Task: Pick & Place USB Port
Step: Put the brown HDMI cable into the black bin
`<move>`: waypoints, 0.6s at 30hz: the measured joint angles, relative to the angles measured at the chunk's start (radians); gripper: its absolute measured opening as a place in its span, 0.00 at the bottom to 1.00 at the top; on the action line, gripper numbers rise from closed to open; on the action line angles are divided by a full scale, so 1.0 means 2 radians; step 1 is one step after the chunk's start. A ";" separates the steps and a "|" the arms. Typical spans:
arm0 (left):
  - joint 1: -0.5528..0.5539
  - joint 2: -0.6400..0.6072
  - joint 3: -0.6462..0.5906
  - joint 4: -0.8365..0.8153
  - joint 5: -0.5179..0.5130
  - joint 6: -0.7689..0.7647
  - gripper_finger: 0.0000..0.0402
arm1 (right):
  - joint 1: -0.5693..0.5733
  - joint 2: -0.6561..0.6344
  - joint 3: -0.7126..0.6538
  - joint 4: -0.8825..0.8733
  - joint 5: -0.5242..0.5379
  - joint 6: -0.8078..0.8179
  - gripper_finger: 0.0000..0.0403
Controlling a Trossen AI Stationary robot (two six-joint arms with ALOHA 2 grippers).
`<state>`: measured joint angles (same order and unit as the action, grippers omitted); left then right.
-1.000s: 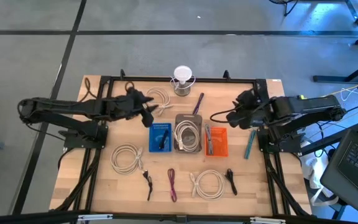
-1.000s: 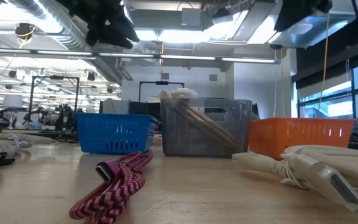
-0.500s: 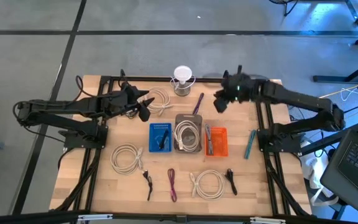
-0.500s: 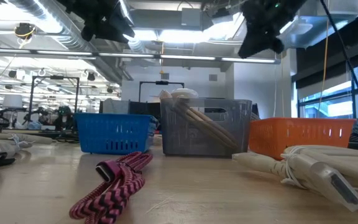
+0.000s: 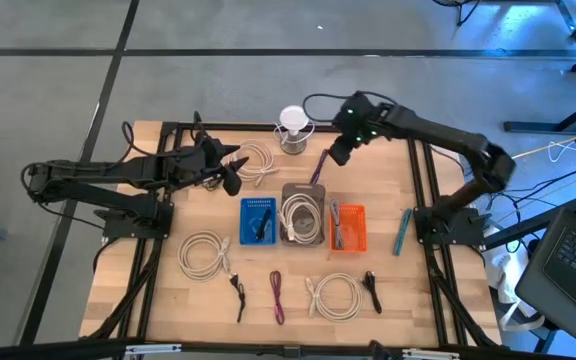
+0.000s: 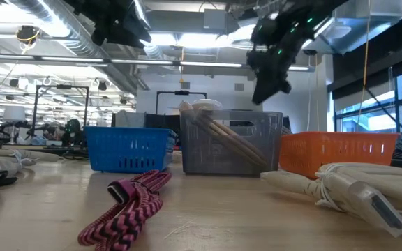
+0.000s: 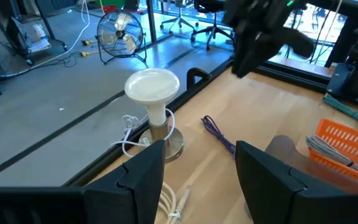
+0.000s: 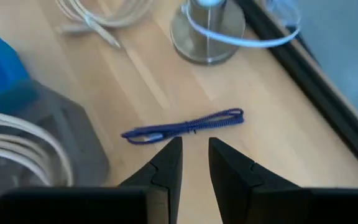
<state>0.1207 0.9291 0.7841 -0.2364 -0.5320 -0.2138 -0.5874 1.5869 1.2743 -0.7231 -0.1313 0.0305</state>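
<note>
1. The right gripper (image 5: 337, 153) hovers above the purple cable (image 5: 319, 166) near the table's far edge, fingers slightly apart, holding nothing.
2. The left gripper (image 5: 234, 178) waits beside the white cable coil (image 5: 256, 159), fingers partly open.

A white-domed lamp (image 5: 293, 122) on a round metal base stands upright at the middle of the far edge of the wooden bench (image 5: 298, 255), just inside a black frame rail (image 5: 238, 127). Off the right edge, near the near corner, an open laptop (image 5: 568, 262) sits. On the grey floor beyond the far edge stand a fan (image 7: 119, 31) and office chairs (image 7: 197, 18).
</note>
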 joint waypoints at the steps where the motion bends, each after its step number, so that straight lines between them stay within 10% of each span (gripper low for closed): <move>1: 0.000 0.000 0.000 0.000 0.000 0.000 0.46 | -0.002 0.015 0.008 -0.007 -0.001 -0.006 0.20; 18: 0.001 0.000 0.000 0.000 0.000 0.019 0.46 | -0.019 0.120 0.051 -0.024 -0.007 0.197 0.20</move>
<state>0.1227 0.9291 0.7841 -0.2363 -0.5320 -0.1757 -0.6247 1.8259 1.3770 -0.7704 -0.1455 0.4252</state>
